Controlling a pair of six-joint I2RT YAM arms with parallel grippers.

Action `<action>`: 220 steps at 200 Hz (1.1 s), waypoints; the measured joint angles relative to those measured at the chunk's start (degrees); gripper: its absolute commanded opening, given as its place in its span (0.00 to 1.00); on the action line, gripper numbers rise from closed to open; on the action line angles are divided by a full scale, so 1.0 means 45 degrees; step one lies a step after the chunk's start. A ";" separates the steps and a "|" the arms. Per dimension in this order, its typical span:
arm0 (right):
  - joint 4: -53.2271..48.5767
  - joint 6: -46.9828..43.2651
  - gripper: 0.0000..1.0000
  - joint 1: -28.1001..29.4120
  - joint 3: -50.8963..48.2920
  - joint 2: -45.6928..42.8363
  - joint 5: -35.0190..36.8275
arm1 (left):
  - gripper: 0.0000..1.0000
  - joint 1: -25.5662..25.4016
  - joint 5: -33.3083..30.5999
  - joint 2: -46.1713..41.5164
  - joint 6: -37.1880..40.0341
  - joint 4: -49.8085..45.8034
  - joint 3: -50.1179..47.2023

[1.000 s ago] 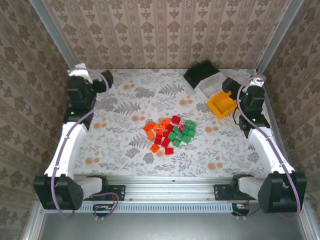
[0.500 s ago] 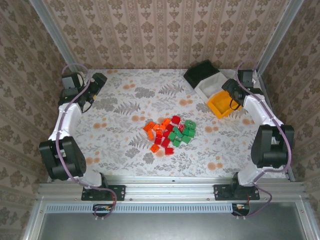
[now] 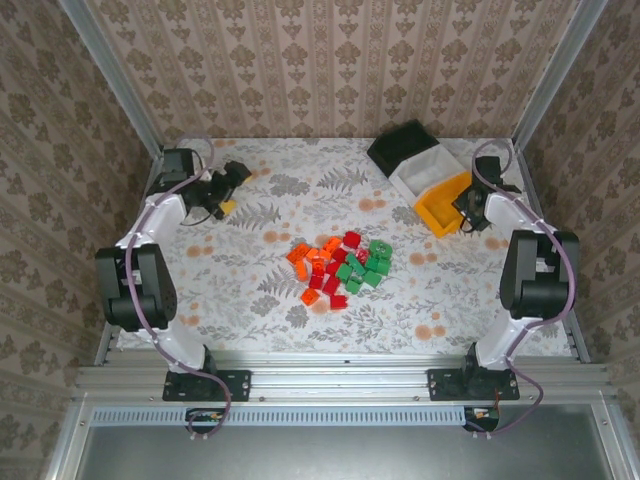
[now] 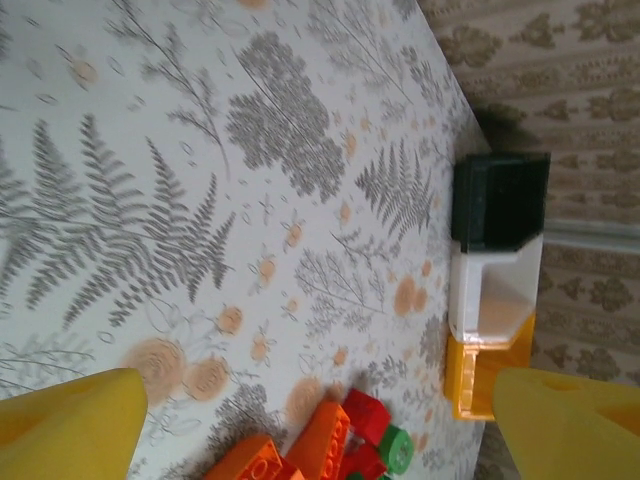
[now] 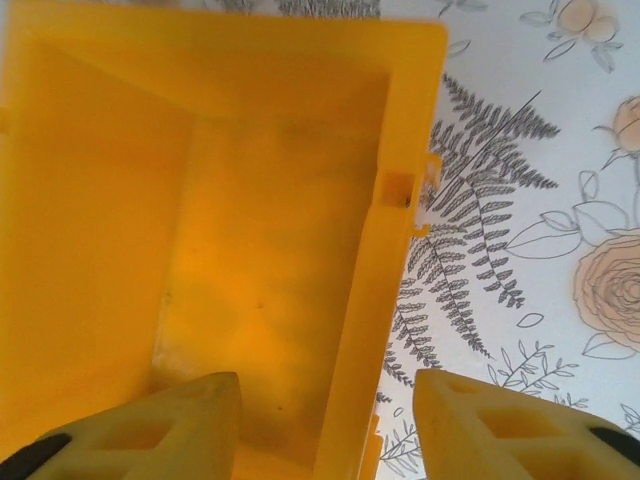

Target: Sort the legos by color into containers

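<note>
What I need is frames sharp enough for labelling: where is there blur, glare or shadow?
Top external: evenly lit and sharp on the legos. Left wrist: table print soft at left, fingers out of focus, dark shadow by the black bin. Right wrist: yellow bin slightly soft, table print crisp.

Table [image 3: 230,290]: the legos [image 3: 338,264] lie in one heap at its centre, bricks touching and some resting on others.

Far right corner: the far bin [image 3: 398,146], the middle bin [image 3: 424,172] and the near bin [image 3: 441,208] stand in a touching row that runs from far-left to near-right. All three lie behind and to the right of the heap, well apart from it.

The left gripper [image 3: 232,184] is over the far left of the table, behind and left of the heap. The right gripper [image 5: 328,425] straddles the near bin's right-hand wall, one finger inside the bin and one outside.
</note>
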 measured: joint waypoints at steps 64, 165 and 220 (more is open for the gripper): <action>0.0248 -0.0933 0.22 0.0019 -0.0073 0.0282 -0.0384 | 1.00 -0.0175 0.0034 0.0000 0.0141 -0.0398 0.0053; 0.0015 -0.3633 0.06 0.1860 0.1438 0.1292 -0.1540 | 1.00 -0.0170 -0.0253 0.0000 0.0350 -0.0967 0.0291; -0.0442 -0.5503 0.08 0.3536 0.3483 0.2516 -0.2030 | 1.00 -0.0170 -0.0301 -0.0117 0.0495 -0.0967 0.0291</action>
